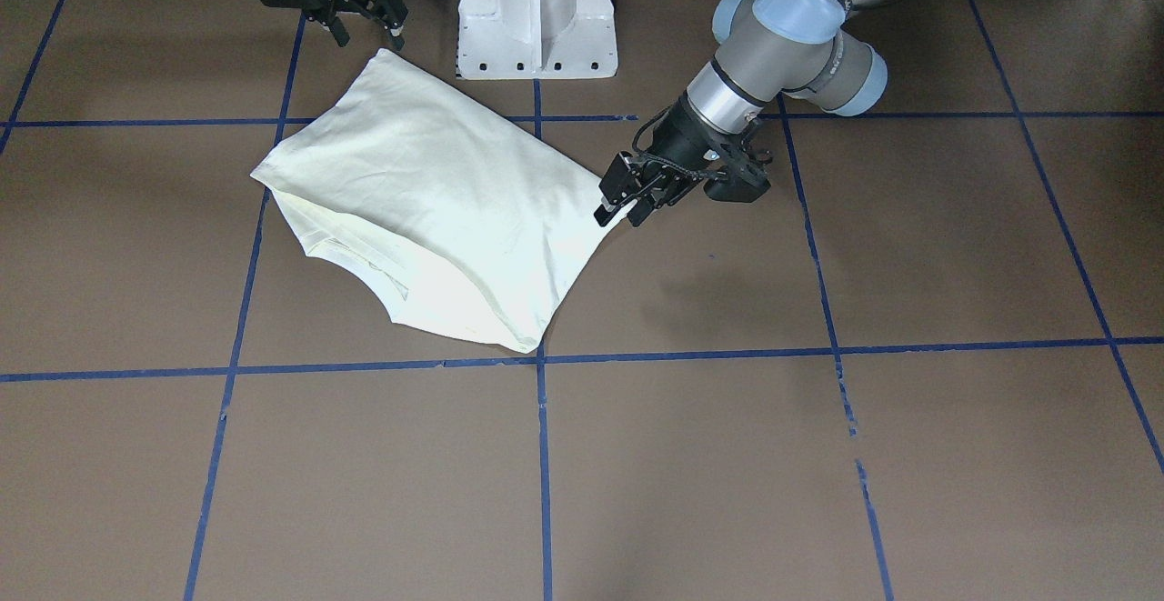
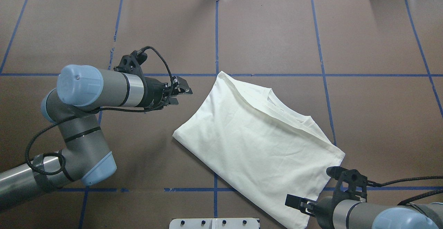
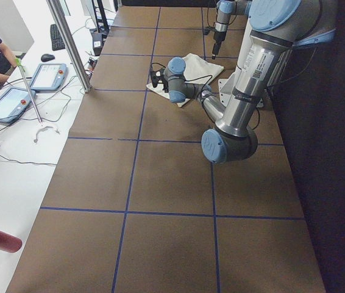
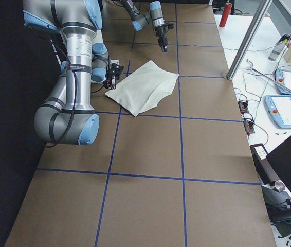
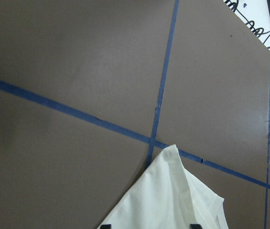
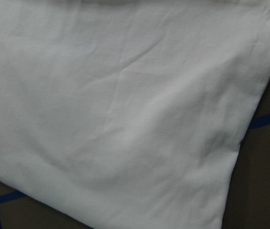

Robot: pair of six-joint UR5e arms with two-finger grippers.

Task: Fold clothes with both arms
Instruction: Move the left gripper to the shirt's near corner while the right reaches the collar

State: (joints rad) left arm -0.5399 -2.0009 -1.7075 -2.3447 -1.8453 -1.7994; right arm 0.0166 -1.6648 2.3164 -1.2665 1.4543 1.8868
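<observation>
Overhead exterior: the shirt (image 2: 256, 142), off-white and folded into a rough rectangle, lies slantwise on the brown desk (image 2: 363, 31). It sits a little to the robot's right of centre and straddles one of the blue tape lines (image 2: 380, 75). Its neckline and layered hems face the far side of the desk, and the smooth folded side faces the white pedestal (image 1: 536, 10).

We see the left arm (image 2: 97, 90) come in bent at the elbow, forearm pointing across toward the shirt. The left claw (image 2: 182, 95) is raised off the desk (its shadow falls apart from it in the front-facing view). Its fingers are parted, with nothing between them. From above it stands clear of the cloth. In the front-facing view the fingertips overlap the shirt's nearest corner, which we put down to height rather than contact. The left wrist camera shows two black fingertips at the bottom edge, set apart, with a corner of the shirt on the desk beyond them.

The right arm (image 2: 356, 211) enters low beside the pedestal. We see the right claw (image 1: 368, 26) with fingers spread, gripping nothing. It sits just beside the shirt corner nearest the robot. We cannot tell whether a fingertip touches the cloth. The right wrist camera is nearly filled with lightly creased fabric, with tape and brown desk at the edges.
</observation>
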